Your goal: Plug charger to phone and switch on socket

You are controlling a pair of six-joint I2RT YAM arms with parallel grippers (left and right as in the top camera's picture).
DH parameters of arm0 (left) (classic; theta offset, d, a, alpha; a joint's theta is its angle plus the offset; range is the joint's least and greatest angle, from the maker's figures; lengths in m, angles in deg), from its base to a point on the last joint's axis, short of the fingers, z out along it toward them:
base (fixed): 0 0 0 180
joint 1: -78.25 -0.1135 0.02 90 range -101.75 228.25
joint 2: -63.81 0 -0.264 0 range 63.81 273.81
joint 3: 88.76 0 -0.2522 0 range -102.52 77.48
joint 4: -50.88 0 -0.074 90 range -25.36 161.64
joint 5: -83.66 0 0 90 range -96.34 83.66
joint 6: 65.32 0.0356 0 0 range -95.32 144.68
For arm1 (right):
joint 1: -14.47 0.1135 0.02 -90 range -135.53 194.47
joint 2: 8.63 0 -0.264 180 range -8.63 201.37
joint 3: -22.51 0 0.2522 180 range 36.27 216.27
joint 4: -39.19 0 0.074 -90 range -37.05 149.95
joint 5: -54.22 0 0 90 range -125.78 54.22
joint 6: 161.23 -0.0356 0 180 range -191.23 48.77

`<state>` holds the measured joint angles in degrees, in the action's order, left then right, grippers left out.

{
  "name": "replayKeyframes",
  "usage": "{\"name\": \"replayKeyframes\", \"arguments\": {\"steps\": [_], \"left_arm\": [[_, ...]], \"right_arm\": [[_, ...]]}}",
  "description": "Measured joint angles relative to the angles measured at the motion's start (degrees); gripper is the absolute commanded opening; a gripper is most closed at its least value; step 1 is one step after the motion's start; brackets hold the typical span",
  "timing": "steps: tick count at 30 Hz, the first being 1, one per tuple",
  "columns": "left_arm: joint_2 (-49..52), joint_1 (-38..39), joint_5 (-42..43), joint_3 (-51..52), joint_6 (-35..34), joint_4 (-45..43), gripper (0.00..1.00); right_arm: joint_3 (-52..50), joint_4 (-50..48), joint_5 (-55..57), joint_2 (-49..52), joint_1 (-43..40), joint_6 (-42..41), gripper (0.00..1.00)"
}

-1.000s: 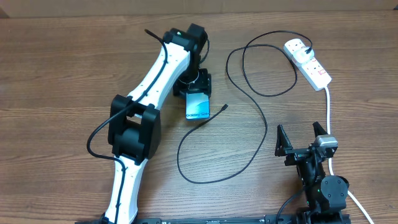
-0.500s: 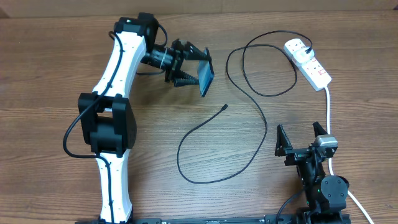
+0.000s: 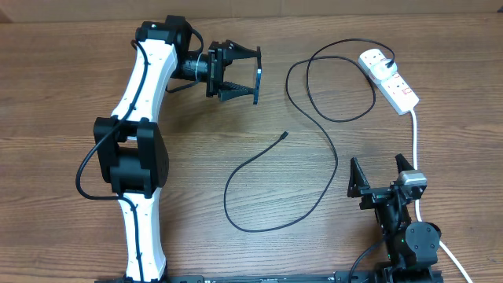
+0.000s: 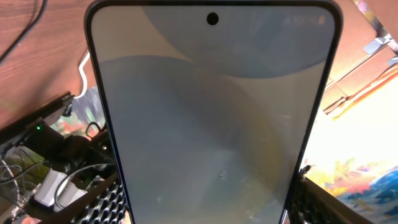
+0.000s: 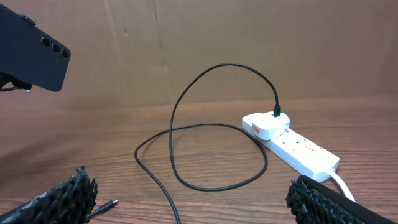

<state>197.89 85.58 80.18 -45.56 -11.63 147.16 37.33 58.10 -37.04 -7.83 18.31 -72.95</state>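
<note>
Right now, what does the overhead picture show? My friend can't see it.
The left gripper holds the phone edge-on above a wooden table. The black charger loops across the table from the white socket, its free end unplugged. The right gripper sits open at the bottom right.

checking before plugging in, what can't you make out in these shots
Phone charging port: unseen; the left wrist frame cuts off its lower edge, and overhead shows it edge-on.
Socket switch position: too small, overhead and right wrist.
Charger connector orientation: too small overhead.
Left fingers: partly cut off by the frame's lower edge, left wrist.
</note>
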Motion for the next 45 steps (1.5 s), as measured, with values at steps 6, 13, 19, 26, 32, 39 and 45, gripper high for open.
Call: {"name": "replayKeyframes", "arguments": {"steps": [6,13,19,26,32,39,45], "left_arm": [[0.00,0.02,0.31,0.00,-0.90,0.00,0.68],[0.00,0.00,0.33,0.00,-0.87,-0.94,0.68],[0.00,0.07,-1.20,0.00,-0.85,-1.11,0.68],[0.00,0.07,-1.51,0.00,-1.07,-1.09,0.68],[0.00,0.07,-1.70,0.00,-1.27,-1.11,0.68],[0.00,0.37,-3.23,0.00,-1.27,-1.09,0.68],[0.00,1.42,-7.98,0.00,-1.53,-1.11,0.68]], "right_arm": [[0.00,-2.62,-2.86,0.00,0.00,-1.53,1.00],[0.00,-6.19,-29.44,0.00,0.00,-20.90,1.00],[1.84,-25.22,-40.59,-0.15,0.00,-30.71,1.00],[24.72,15.04,-35.67,8.63,-0.39,-21.73,1.00],[48.00,40.57,-22.40,27.78,-0.44,-12.35,1.00],[55.34,32.59,-40.44,45.97,-0.26,-12.20,0.84],[60.24,39.17,-34.60,56.30,8.96,-15.82,0.84]]}}
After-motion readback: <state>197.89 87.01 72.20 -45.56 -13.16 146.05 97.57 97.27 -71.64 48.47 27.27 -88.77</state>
